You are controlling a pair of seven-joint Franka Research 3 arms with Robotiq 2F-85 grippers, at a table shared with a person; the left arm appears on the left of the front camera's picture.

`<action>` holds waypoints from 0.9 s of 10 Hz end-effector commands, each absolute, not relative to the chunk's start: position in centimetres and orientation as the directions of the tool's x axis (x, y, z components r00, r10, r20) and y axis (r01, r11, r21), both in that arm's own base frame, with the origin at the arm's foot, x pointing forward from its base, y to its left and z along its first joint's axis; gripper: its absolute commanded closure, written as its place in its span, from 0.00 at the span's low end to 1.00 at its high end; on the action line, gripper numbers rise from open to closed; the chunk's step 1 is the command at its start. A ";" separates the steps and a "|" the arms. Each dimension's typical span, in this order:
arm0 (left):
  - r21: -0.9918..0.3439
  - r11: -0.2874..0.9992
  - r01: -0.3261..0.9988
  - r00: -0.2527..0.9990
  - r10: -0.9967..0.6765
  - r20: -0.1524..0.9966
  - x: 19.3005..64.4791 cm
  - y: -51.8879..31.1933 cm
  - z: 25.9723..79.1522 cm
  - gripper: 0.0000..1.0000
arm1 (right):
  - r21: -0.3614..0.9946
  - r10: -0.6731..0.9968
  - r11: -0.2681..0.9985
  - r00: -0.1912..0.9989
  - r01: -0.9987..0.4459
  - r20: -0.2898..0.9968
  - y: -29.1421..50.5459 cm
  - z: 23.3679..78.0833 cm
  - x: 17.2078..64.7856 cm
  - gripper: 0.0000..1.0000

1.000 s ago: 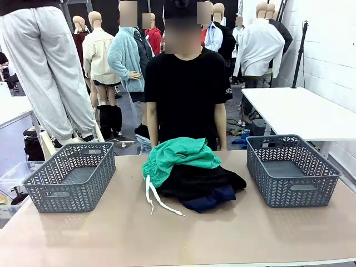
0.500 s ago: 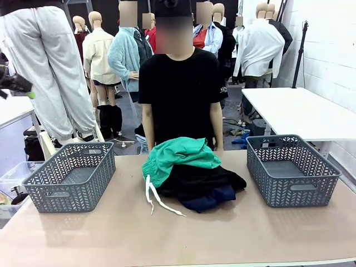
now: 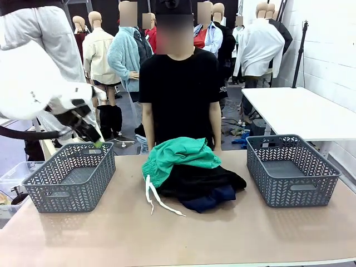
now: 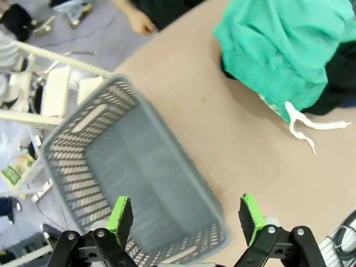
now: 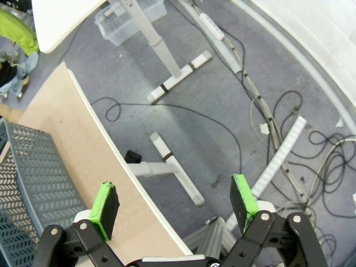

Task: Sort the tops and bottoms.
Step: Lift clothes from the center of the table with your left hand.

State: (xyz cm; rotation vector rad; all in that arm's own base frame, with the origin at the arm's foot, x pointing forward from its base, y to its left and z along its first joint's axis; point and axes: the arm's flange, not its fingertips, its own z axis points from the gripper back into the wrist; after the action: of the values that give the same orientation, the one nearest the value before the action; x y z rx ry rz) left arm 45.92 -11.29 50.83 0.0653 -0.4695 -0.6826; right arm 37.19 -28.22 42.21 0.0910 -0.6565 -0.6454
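The teal-green bottoms point(image 3: 179, 157) lie on top of a pile of dark clothes point(image 3: 201, 186) at the table's middle, their white drawstring point(image 3: 155, 199) trailing toward me. In the left wrist view the bottoms point(image 4: 283, 53) and the drawstring point(image 4: 303, 125) sit at the upper right. My left gripper point(image 3: 95, 140) hangs above the far rim of the left basket point(image 3: 71, 177); its green pads point(image 4: 121, 217) stand wide apart over that basket point(image 4: 128, 183), open and empty. My right gripper point(image 5: 173, 206) is open too, looking down past the table's edge at the floor.
A second grey basket point(image 3: 291, 169) stands at the table's right end, and its corner point(image 5: 28, 178) appears in the right wrist view. A person point(image 3: 181, 89) in black stands behind the pile, arms down. Cables point(image 5: 267, 128) and table legs point(image 5: 167, 161) cover the floor.
My left arm has swung in from the picture's left edge and now hangs over the left basket. The person shifted slightly left. The pile has not moved.
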 end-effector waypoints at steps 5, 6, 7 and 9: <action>0.209 0.778 0.592 0.676 -0.621 0.396 45.9 -11.3 50.8 0.00 | 0.259 -0.570 0.811 0.611 0.525 0.549 -28.0 42.2 36.8 0.00; 0.209 0.778 0.592 0.676 -0.621 0.396 45.9 -11.3 50.8 0.00 | 0.259 -0.570 0.811 0.611 0.525 0.549 -28.0 42.2 36.8 0.00; 0.209 0.778 0.592 0.676 -0.621 0.396 45.9 -11.3 50.8 0.00 | 0.259 -0.570 0.811 0.611 0.525 0.549 -28.0 42.2 36.8 0.00; 0.210 0.772 0.600 0.671 -0.628 0.394 46.1 -11.5 50.7 0.00 | 0.259 -0.570 0.811 0.611 0.525 0.549 -28.0 42.2 36.8 0.00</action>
State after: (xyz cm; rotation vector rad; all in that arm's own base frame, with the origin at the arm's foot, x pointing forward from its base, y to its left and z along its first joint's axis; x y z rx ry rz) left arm 46.07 -11.55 50.72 0.0648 -0.4673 -0.6930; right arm 37.18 -28.24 42.21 0.0909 -0.6566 -0.6458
